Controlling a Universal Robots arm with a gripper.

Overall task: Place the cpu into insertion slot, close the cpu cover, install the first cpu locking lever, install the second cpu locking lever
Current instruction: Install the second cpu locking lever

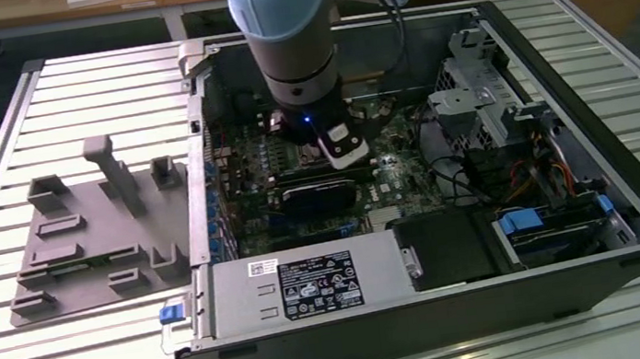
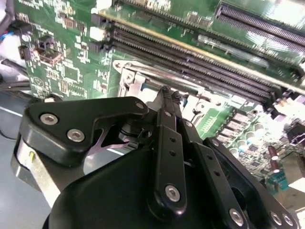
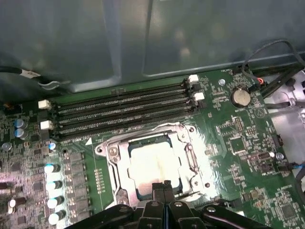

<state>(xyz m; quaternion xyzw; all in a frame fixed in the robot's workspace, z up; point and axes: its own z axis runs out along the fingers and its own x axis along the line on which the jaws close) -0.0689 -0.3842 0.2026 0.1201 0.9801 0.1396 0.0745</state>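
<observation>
Inside the open computer case on the slatted counter, memory slots run just above the insertion slot where the cpu lies, the gripper pinched shut at its lower edge, holding nothing.

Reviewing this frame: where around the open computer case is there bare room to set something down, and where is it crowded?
Free: the slatted table behind the grey fixture tray, and its strip in front of that tray. Crowded: inside the case, where the arm stands over the motherboard beside cables and drive bays.
</observation>
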